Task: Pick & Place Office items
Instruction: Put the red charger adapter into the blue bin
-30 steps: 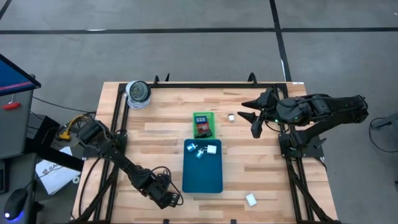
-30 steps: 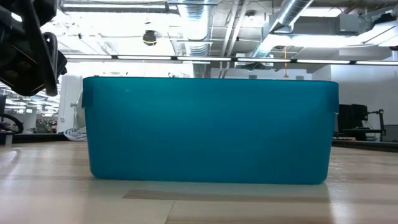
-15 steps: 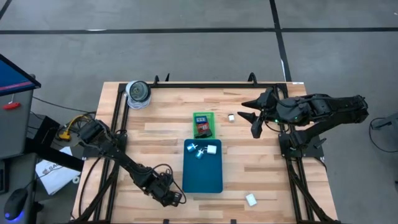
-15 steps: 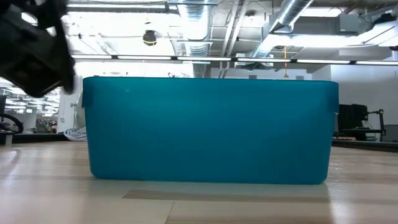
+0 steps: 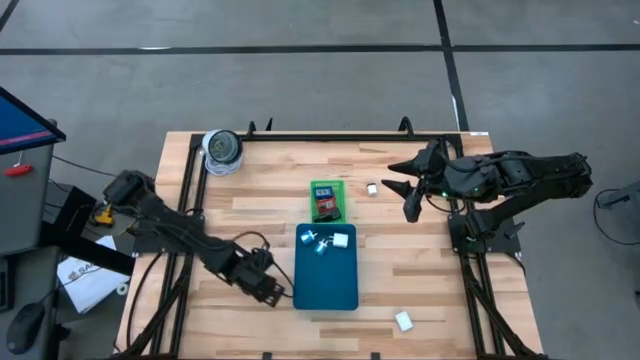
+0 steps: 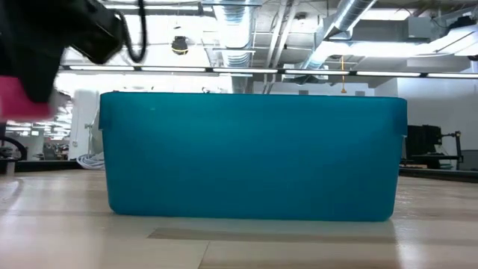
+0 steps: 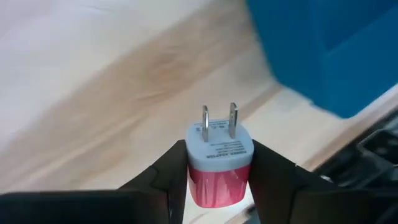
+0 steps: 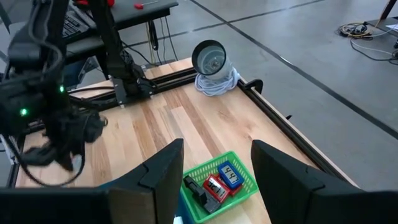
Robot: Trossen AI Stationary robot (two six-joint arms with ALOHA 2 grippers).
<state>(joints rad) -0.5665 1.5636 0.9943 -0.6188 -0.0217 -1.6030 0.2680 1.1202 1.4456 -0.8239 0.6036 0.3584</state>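
My left gripper sits over the table's near-left part, just left of the teal tray, shut on a small pink plug adapter with a white face and two metal prongs. In the low view the adapter is a pink blur. The teal tray holds a few small white and blue pieces. The green tray beyond it holds red, blue and black pieces. One white piece lies right of the green tray, another near the near-right edge. My right gripper hovers open at the far right. My left gripper pinches the adapter's pink body between its two fingers, one on each side. The white face and prongs point away from the gripper, beyond the fingertips. In the low view the adapter is lifted clear of the table.
A roll with white cord sits at the far-left corner. Black frame rails run along the table's left, far and right sides. Bare wood lies left of the teal tray and between the trays and the right arm.
My left gripper has risen from the table's near edge and moved toward the far edge, ending beside the teal tray's left side. It has carried the pink adapter, which now shows in the low view. The right arm has kept still.
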